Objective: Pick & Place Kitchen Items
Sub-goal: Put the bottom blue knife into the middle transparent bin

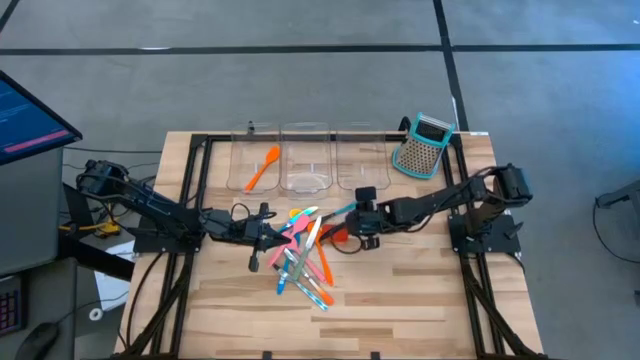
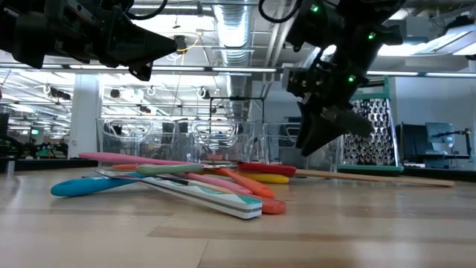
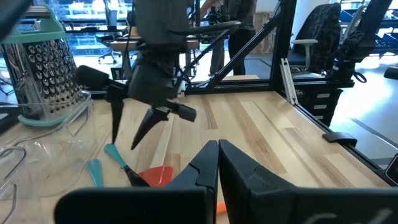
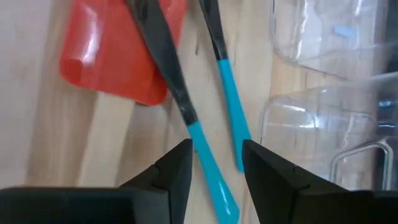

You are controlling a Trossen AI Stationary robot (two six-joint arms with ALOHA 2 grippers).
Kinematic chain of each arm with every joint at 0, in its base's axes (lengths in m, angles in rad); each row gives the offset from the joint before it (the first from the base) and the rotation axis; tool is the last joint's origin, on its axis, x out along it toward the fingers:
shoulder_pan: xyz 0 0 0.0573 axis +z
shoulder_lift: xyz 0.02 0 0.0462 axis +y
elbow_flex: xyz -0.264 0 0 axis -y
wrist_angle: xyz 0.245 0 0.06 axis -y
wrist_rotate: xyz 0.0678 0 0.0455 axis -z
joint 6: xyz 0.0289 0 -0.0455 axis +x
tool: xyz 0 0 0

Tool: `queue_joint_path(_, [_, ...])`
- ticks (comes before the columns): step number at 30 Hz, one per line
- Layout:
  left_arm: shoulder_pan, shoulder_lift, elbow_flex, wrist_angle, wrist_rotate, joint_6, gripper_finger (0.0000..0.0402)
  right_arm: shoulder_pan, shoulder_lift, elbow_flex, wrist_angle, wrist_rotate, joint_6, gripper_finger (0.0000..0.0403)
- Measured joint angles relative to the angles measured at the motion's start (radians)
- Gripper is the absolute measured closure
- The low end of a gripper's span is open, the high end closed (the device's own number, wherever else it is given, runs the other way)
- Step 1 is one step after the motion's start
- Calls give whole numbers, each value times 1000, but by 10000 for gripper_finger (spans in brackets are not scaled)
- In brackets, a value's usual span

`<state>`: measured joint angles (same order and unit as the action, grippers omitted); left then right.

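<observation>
Kitchen utensils (image 1: pixel 303 255) sit in a messy pile mid-surface (image 1: pixel 400 300), one orange spatula (image 1: pixel 263 167) already in the leftmost clear bin (image 1: pixel 254 160). Right gripper (image 4: pixel 214 158) hovers over a red spatula (image 4: pixel 115 53) and two teal-handled pieces, fingers released. Left gripper (image 3: pixel 218 149) is by the pile's left edge, fingers clenched on nothing

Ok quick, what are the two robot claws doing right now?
Left gripper: shut, holding nothing, beside the utensil pile.
Right gripper: open, empty, over a black-and-teal utensil handle by the red spatula.
</observation>
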<state>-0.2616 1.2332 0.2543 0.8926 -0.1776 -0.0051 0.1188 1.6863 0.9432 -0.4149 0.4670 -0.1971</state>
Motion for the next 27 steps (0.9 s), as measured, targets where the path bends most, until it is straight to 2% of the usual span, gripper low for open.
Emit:
queue_joint_path(6, [0,0,0,0,0,0,401,55,5,0,-20,110,46,274])
queue_joint_path(13, [0,0,0,-1,0,0,401,64,30,2,-6,115,143,269])
queue_joint_path(18, [0,0,-2,-2,0,0,401,73,96,5,4,133,146,264])
queue_joint_path(22, [0,0,-6,-4,0,0,401,74,148,8,-11,207,140,264])
queue_joint_path(27, [0,0,-6,-9,0,0,401,72,186,16,-9,209,137,263])
